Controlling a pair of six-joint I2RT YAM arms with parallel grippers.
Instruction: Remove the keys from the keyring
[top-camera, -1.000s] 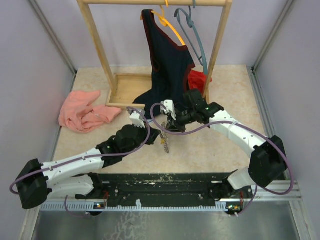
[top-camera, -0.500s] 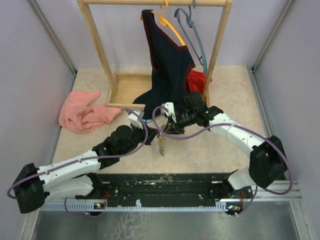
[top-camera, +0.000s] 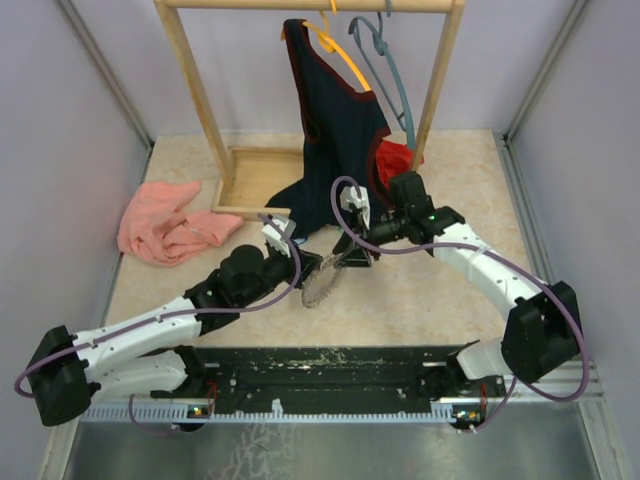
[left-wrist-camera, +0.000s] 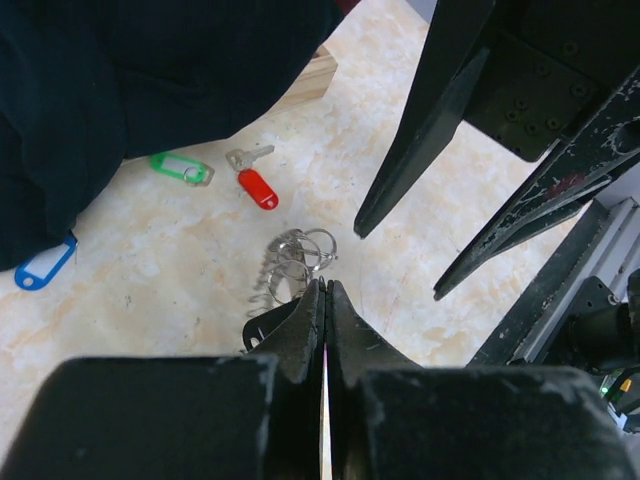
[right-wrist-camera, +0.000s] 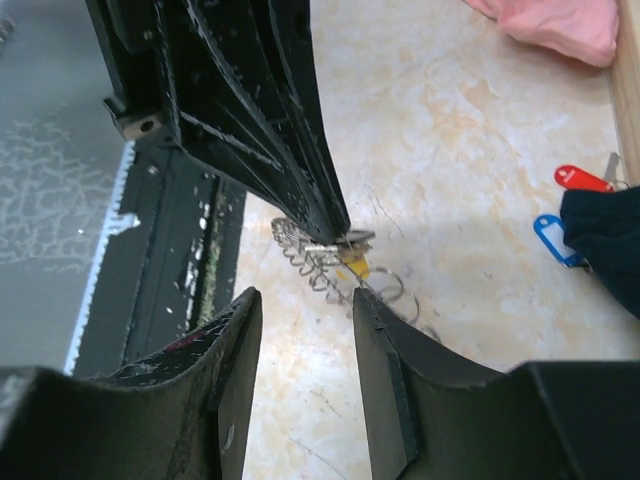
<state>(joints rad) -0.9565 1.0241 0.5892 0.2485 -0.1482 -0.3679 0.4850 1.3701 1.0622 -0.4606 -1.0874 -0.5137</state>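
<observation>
Reaching in from 8 o'clock in the overhead view, the left arm is lying low over the table (top-camera: 440, 295) with its elbow bent. The left gripper (left-wrist-camera: 325, 292) is pointing toward 2 o'clock. Its jaws are pressing fully together, and they seem to be pinching the near edge of the keyring (left-wrist-camera: 292, 262). The ring is sitting near the table's centre, at 6 o'clock from the hanging dark garment (top-camera: 335, 130).

The keyring is looking like thin coiled metal. I am judging it as light, stiff and slippery, so it is probably twisting easily when only one point is held. A firm pinch on the rim, away from the keys, is seeming the best hold. A yellow-tagged key (right-wrist-camera: 352, 266) is hanging on it just under the left fingertips, and its tag is easier to grasp than the tiny blade.

A red-tagged key (left-wrist-camera: 258, 189), a green tag (left-wrist-camera: 180, 167) and a blue tag (left-wrist-camera: 42, 266) are lying loose at 10 o'clock from the ring.

Coming from 4 o'clock, the right arm is stretching across with its wrist held nearly level. The right gripper (right-wrist-camera: 305, 297) is standing partly open, with its jaws closing on the ring's rim.
</observation>
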